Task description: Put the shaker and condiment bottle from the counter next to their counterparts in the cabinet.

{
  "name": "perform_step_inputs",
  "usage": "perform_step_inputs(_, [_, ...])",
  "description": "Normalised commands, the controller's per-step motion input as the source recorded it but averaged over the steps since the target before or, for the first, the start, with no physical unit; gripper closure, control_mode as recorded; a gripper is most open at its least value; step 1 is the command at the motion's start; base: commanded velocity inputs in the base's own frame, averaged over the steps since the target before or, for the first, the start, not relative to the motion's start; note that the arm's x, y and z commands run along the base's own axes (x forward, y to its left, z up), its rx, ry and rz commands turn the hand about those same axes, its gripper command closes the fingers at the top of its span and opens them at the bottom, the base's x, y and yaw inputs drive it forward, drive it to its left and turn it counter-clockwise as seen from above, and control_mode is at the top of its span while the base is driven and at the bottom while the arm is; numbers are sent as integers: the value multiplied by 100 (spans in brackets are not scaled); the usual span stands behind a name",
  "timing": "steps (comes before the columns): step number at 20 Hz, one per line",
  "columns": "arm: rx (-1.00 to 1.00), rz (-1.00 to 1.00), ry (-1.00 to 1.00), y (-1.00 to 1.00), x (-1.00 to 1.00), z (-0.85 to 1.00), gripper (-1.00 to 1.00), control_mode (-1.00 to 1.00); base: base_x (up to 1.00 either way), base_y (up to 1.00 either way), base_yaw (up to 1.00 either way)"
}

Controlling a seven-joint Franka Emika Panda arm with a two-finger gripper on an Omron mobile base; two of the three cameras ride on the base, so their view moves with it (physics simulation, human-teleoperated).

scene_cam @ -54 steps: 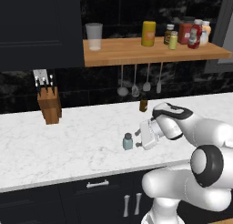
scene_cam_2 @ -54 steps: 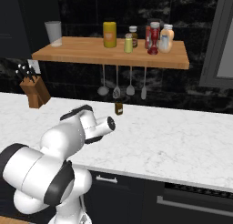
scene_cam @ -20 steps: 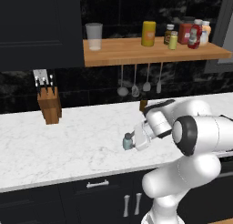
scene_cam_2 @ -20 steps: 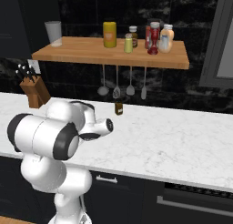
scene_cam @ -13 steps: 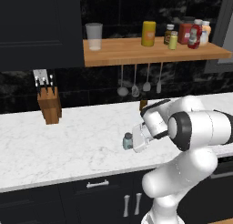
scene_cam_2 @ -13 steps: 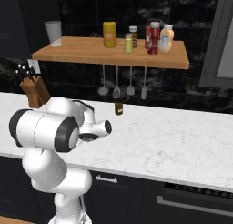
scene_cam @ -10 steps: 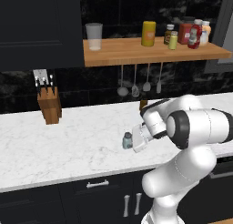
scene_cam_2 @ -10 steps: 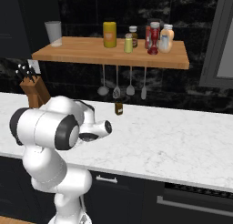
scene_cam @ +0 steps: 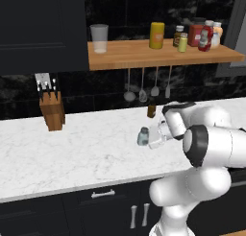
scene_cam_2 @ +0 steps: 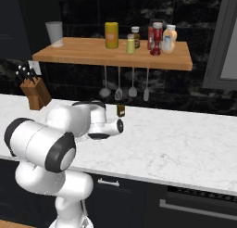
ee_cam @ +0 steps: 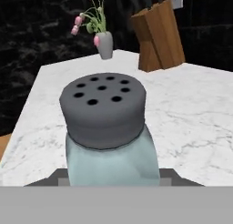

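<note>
The shaker (scene_cam: 142, 135), pale blue-green with a grey holed cap, hangs just above the counter (scene_cam: 81, 151). My gripper (scene_cam: 147, 137) is shut on its lower body. In the hand view the shaker (ee_cam: 107, 127) sits close up between the tips of my gripper (ee_cam: 111, 181). A small dark squat bottle, the condiment bottle (scene_cam: 151, 110) (scene_cam_2: 121, 110), stands on the counter by the back wall, behind the hand. The cabinet shelf (scene_cam: 144, 55) (scene_cam_2: 92, 53) hangs above. Its counterparts (scene_cam: 197, 36) (scene_cam_2: 155, 37) cluster at its right end.
A clear cup (scene_cam: 99, 37) and a tall yellow canister (scene_cam: 156, 35) stand on the shelf. Utensils (scene_cam: 144, 88) hang under it. A knife block (scene_cam: 52, 112) (ee_cam: 159, 36) stands at the left, and a vase of pink flowers (ee_cam: 102, 38) at the counter's far end.
The jaws have closed on the shaker. It has since risen off the counter and moved a little to the right with the hand.
</note>
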Motion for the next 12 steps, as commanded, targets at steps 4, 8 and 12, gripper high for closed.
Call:
perform_step_inputs(4, [-7, -7, 0, 0, 0, 100, 100, -100, 0, 0, 0])
perform_step_inputs(8, [-6, -4, 0, 0, -1, 98, 100, -100, 0, 0, 0])
perform_step_inputs(12, [-5, -6, 0, -1, -8, 87, 100, -100, 0, 0, 0])
